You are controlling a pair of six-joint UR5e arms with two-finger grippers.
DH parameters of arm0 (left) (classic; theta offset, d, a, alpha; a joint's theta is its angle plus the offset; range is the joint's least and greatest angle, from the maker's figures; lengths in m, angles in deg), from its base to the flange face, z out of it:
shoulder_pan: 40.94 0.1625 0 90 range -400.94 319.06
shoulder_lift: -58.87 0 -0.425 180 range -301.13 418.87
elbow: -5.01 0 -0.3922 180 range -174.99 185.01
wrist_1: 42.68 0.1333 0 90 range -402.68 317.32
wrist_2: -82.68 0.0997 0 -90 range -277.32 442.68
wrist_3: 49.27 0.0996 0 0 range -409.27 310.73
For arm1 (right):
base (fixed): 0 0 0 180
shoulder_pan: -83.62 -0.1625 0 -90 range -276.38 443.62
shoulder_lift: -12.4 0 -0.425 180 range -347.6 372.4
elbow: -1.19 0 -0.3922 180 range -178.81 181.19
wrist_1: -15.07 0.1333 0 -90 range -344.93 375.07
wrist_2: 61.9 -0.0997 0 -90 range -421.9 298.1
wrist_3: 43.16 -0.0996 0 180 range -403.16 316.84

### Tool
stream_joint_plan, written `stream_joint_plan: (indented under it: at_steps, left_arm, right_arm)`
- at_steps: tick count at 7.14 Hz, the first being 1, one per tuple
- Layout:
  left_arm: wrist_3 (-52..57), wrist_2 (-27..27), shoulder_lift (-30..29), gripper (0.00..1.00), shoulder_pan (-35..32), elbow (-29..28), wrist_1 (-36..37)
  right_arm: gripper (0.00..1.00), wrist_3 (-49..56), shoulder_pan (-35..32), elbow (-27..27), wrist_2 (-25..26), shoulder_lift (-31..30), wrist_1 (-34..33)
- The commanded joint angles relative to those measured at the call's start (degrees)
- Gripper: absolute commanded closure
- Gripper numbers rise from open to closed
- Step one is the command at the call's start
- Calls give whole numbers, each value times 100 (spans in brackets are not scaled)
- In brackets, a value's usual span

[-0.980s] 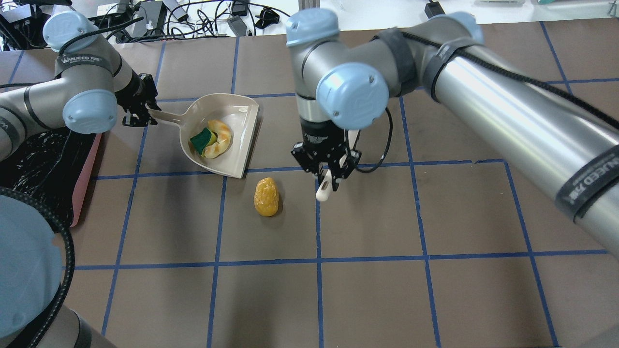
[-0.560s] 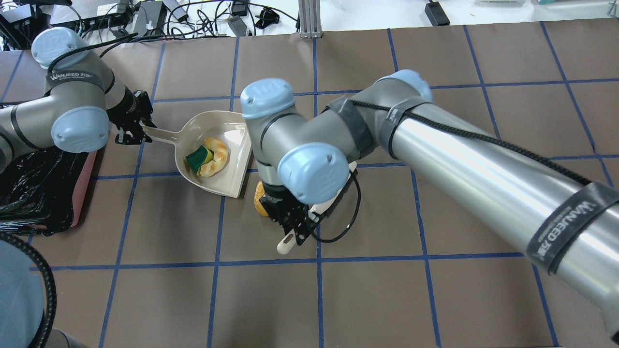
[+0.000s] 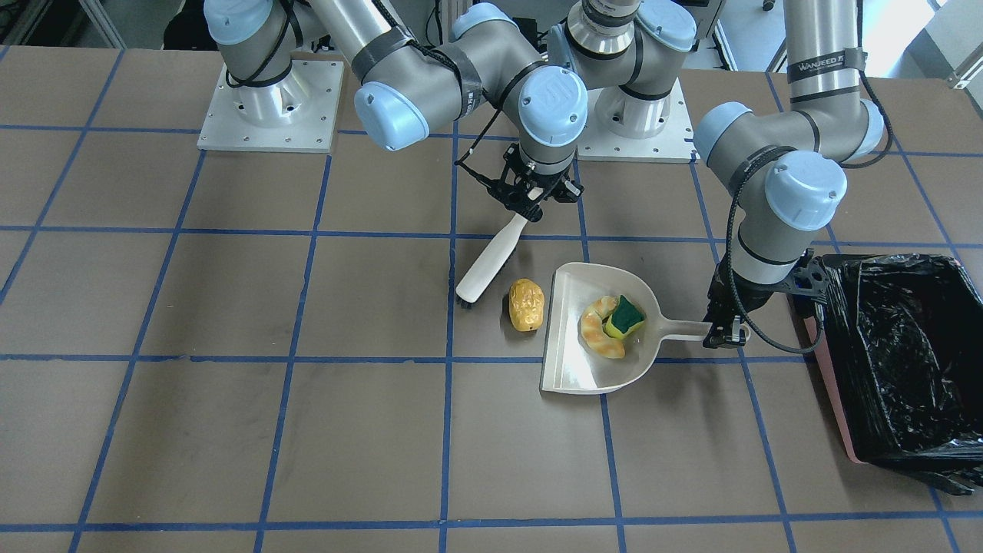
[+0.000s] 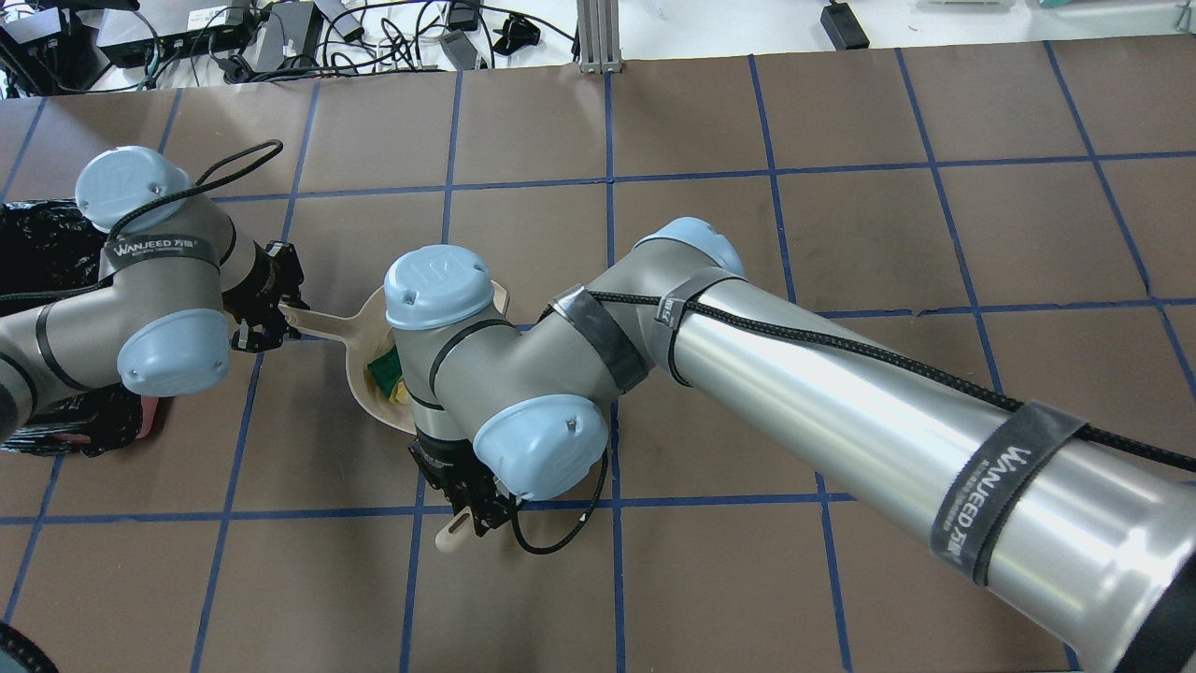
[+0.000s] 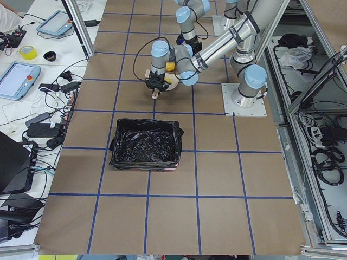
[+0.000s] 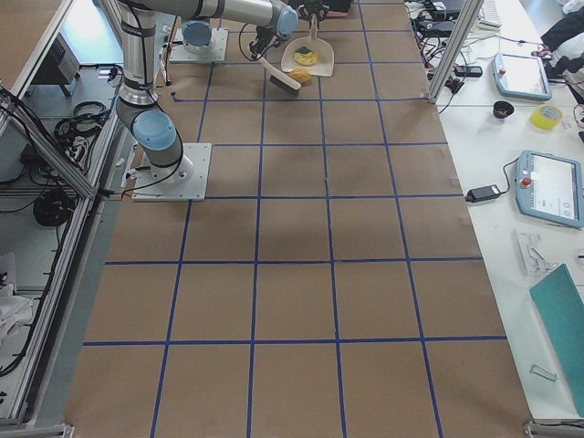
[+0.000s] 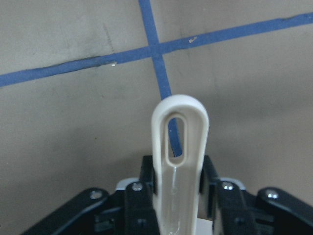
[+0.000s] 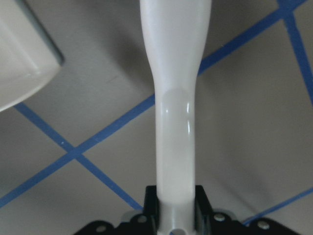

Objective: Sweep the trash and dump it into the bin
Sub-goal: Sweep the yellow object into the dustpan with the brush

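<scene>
Now, beige flat plastic dustpan (image 3: 568, 369): lies flat on the brown gridded table (image 3: 230, 430), mouth turned toward the loose lump, likely so a short push lands it inside.
Beige hand brush with dark bristles (image 3: 488, 265): slants down, bristles at the table just beside the lump, on the side away from the dustpan; seemingly set to sweep.
Lumpy golden-brown potato-like lump (image 3: 526, 305): rests on the table between bristles and dustpan lip, just beside the lip.
Curved tan croissant-like piece (image 3: 597, 338) and yellow sponge with dark green backing (image 3: 626, 316): sit in the dustpan, touching each other.
Pink-sided bin lined with black plastic (image 3: 845, 384): stands near the dustpan handle, beyond the left pincer, probably for a short tip-in.
Left pincer (image 3: 726, 334): clenched on the dustpan handle's end, parted only by its thickness.
Right pincer (image 3: 534, 207): clenched on the brush handle's top.
</scene>
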Motion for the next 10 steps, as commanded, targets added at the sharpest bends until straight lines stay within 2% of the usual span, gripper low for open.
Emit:
stream_joint_plan:
  at_steps: [1, 2, 3, 4, 6, 8, 9, 10]
  left_arm:
    - [-45, 9, 13, 100, -9, 73, 134]
    - [-63, 9, 4, 100, -9, 73, 134]
    - [-55, 9, 4, 100, -9, 55, 134]
    - [-72, 9, 4, 100, -9, 46, 134]
    - [-81, -35, 4, 100, -27, 38, 143]
    - [-90, -62, 30, 100, -71, -102, -40]
    - [-81, -227, 74, 100, -80, -242, -372]
    - [-81, -429, 109, 100, -71, -505, -889]
  right_arm:
    - [100, 1280, -30, 70, 2, 330, -1446]
    - [100, 2020, -30, 296, 89, 392, -1385]
    - [100, 2776, -30, 516, 368, 393, -697]
    - [100, 2940, -22, 527, 693, 393, -411]
    - [100, 2915, 153, 536, 731, 218, -408]
    - [100, 3046, 801, 536, 1072, -80, 220]
    - [100, 3586, 1266, 536, 1335, -352, 642]
    - [100, 4140, 1697, 536, 1538, -598, 786]
